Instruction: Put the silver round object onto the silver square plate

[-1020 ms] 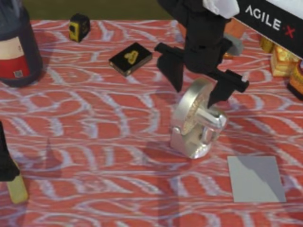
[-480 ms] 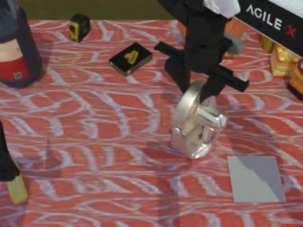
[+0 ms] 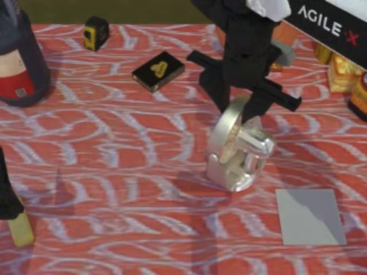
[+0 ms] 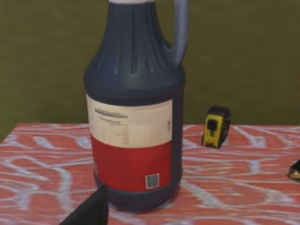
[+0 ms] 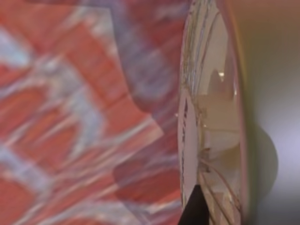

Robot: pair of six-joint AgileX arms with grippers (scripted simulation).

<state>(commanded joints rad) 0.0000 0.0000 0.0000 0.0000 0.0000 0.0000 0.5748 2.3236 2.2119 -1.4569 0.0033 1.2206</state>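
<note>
The silver round object (image 3: 238,152) stands on edge on its blocky base in the middle of the red patterned table, knob facing right. My right gripper (image 3: 238,109) comes down from the back and is shut on the disc's upper rim, one finger on each face. In the right wrist view the shiny disc (image 5: 211,117) fills the right part of the frame, with a dark fingertip (image 5: 194,208) against it. The silver square plate (image 3: 309,216) lies flat and bare at the front right, apart from the object. My left gripper (image 3: 8,200) is parked at the table's left edge, open.
A dark blue jug with a red label (image 3: 17,57) stands back left, with a yellow tape measure (image 3: 96,32) and a black box (image 3: 158,70) near it. Orange and yellow items (image 3: 344,71) crowd the back right. A cream object (image 3: 20,229) lies by the left arm.
The right gripper's fingers have drawn together onto the disc's rim. The object and plate have not moved, and the left arm stays still.
</note>
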